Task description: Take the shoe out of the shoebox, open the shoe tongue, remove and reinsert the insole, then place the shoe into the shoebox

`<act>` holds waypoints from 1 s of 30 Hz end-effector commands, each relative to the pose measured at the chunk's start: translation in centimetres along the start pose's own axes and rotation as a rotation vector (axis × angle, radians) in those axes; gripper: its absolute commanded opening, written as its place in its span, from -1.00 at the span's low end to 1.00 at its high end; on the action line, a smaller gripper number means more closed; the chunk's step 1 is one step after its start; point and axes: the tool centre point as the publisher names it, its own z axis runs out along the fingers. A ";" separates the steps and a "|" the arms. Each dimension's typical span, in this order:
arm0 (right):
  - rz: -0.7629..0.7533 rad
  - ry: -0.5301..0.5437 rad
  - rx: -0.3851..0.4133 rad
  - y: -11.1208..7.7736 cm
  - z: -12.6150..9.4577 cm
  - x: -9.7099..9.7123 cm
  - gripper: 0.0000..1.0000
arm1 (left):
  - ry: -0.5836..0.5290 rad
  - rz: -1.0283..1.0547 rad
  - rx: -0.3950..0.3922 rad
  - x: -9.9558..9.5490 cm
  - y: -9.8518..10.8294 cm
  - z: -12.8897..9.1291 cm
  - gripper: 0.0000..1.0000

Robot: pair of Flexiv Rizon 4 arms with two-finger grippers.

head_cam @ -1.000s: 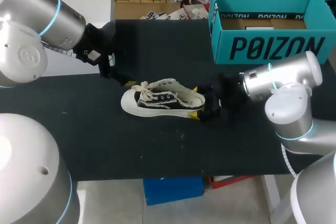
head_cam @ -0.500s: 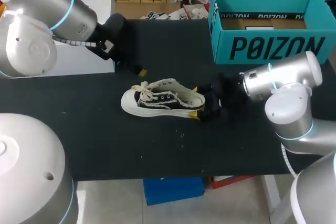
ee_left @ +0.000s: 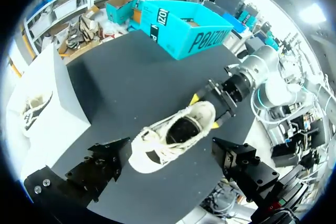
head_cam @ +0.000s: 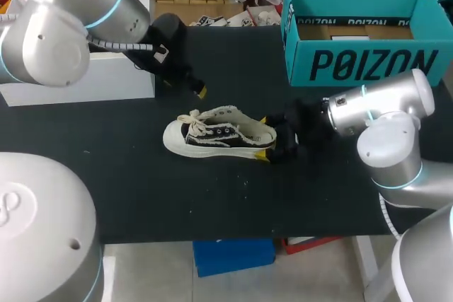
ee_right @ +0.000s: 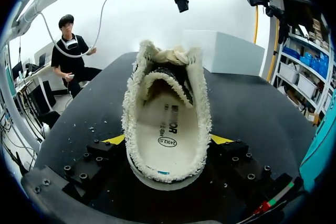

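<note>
Shoe (head_cam: 219, 134) is sitting with right gripper (head_cam: 268, 138) clamping its heel; left gripper (ee_left: 168, 163) is hovering wide open, empty; tongue pull risks twisting heel loose.

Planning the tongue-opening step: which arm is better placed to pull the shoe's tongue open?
Left. The left gripper is open and free, hanging beside the laced end of the shoe. The right gripper is shut on the heel, steadying it.

Heel end of shoe (head_cam: 219, 137) blocked by right gripper (head_cam: 266, 138), clamped on it; toe and near side face bare table (head_cam: 212, 196). Far right barred by shoebox (head_cam: 368, 65), far left by white box (head_cam: 85, 83).
</note>
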 end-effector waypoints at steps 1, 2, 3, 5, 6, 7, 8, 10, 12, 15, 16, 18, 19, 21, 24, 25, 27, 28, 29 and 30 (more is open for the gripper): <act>0.002 0.000 0.002 -0.2 0.5 -0.2 -1.00 | -0.103 -0.147 -0.036 -0.1 -0.8 0.8 1.00; 0.002 0.000 0.002 -0.2 0.5 -0.2 -1.00 | -0.093 -0.211 -0.059 -0.1 -1.1 1.1 1.00; 0.002 0.000 0.002 -0.2 0.5 -0.2 -1.00 | -0.094 -0.258 -0.083 -0.1 -1.3 1.2 1.00; 0.002 0.000 0.002 -0.2 0.5 -0.2 -1.00 | -0.124 -0.341 -0.144 0.3 -1.6 1.7 1.00; 0.002 0.000 0.002 -0.2 0.5 -0.2 -1.00 | -0.119 -0.363 -0.161 0.4 -1.7 1.7 1.00; 0.002 0.000 0.002 -0.2 0.5 -0.2 -1.00 | -0.137 -0.411 -0.188 0.6 -1.8 1.9 1.00; 0.002 0.000 0.002 -0.2 0.5 -0.2 -1.00 | -0.142 -0.420 -0.190 0.7 -1.9 1.9 1.00; 0.002 0.000 0.002 -0.2 0.5 -0.2 -1.00 | -0.180 -0.464 -0.228 1.2 -2.1 2.1 1.00; 0.002 0.000 0.002 -0.2 0.5 -0.2 -1.00 | -0.224 -0.495 -0.255 1.4 -2.2 2.3 1.00; 0.002 0.000 0.002 -0.2 0.5 -0.2 -1.00 | -0.263 -0.522 -0.302 1.9 -2.1 2.9 1.00; 0.002 0.000 0.002 -0.2 0.5 -0.2 -1.00 | -0.279 -0.528 -0.312 2.1 -2.1 3.1 1.00; 0.002 0.000 0.002 -0.2 0.5 -0.2 -1.00 | -0.288 -0.506 -0.286 2.7 -2.2 3.3 1.00; 0.002 0.000 0.002 -0.2 0.5 -0.2 -1.00 | -0.288 -0.506 -0.286 2.7 -2.2 3.3 1.00; 0.002 0.000 0.002 -0.2 0.5 -0.2 -1.00 | -0.288 -0.506 -0.286 2.7 -2.2 3.3 1.00; 0.002 0.000 0.002 -0.2 0.5 -0.2 -1.00 | -0.288 -0.506 -0.286 2.7 -2.2 3.3 1.00; 0.002 0.000 0.002 -0.2 0.5 -0.2 -1.00 | -0.288 -0.506 -0.286 2.7 -2.2 3.3 1.00; 0.002 0.000 0.002 -0.2 0.5 -0.2 -1.00 | -0.288 -0.506 -0.286 2.7 -2.2 3.3 1.00; 0.002 0.000 0.002 -0.2 0.5 -0.2 -1.00 | -0.288 -0.506 -0.286 2.7 -2.2 3.3 1.00; 0.002 0.000 0.002 -0.2 0.5 -0.2 -1.00 | -0.288 -0.506 -0.286 2.7 -2.2 3.3 1.00; 0.002 0.000 0.002 -0.2 0.5 -0.2 -1.00 | -0.289 -0.508 -0.292 2.7 -2.2 3.4 1.00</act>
